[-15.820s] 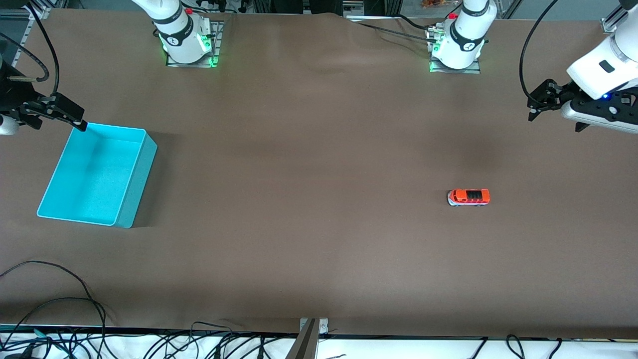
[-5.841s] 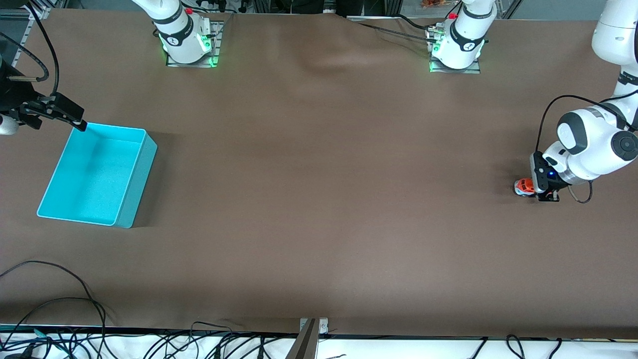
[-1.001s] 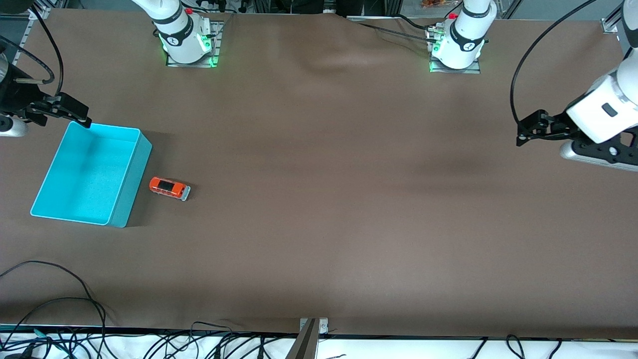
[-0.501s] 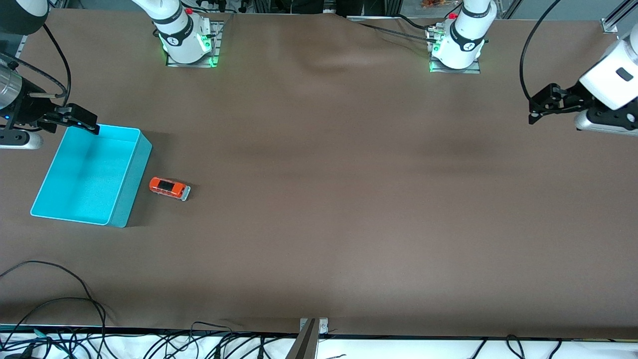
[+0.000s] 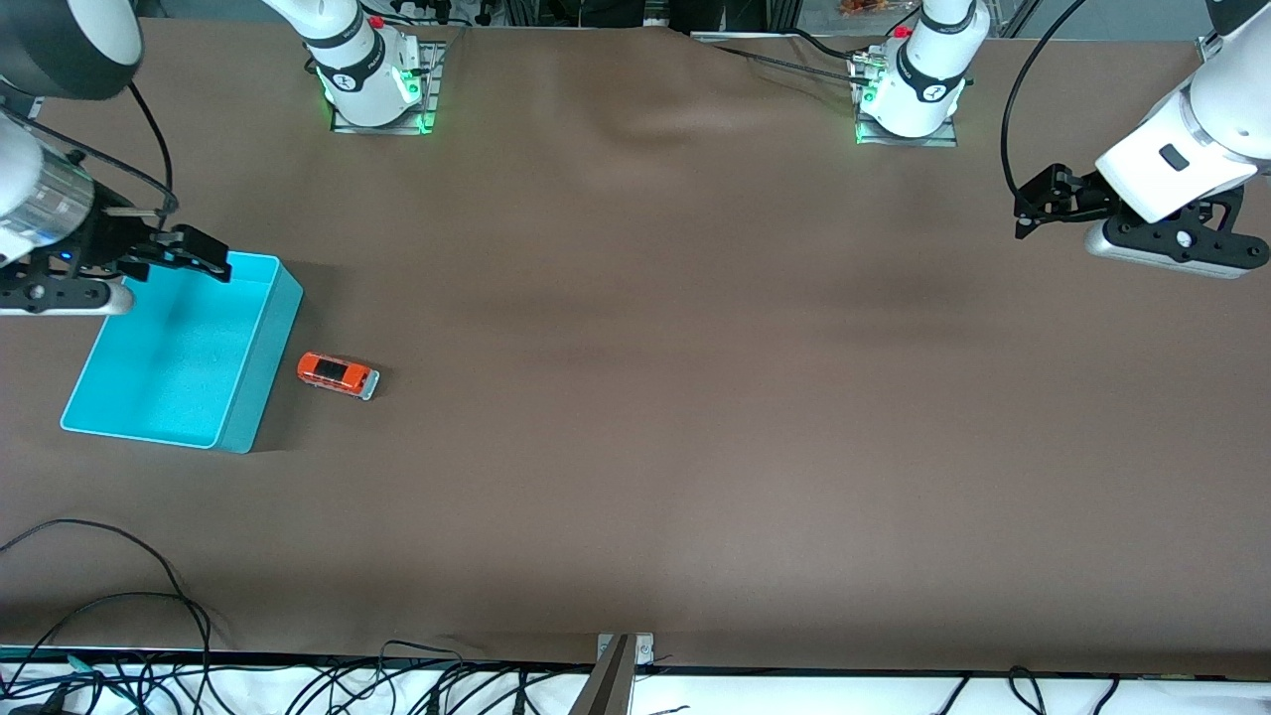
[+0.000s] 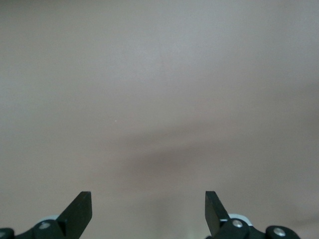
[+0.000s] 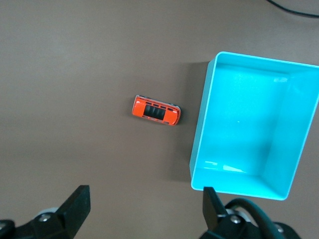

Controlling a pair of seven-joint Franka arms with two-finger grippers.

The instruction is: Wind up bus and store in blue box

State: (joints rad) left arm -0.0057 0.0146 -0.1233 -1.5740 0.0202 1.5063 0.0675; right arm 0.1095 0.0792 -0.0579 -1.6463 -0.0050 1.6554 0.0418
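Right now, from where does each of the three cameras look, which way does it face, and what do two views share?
Front view: high across the table, facing both bases; right gripper over the blue box, left gripper over bare table.
Left wrist view: looks down on bare table; open fingertips show.
Right wrist view: looks down; own fingertips.
Shared by front and right wrist: bus, box.

Bus point(image 5: 338, 374) sitting just beside, seemingly not touching, the blue box point(image 5: 260, 348) wall, open surface point(image 5: 695, 397) lying around its remaining sides
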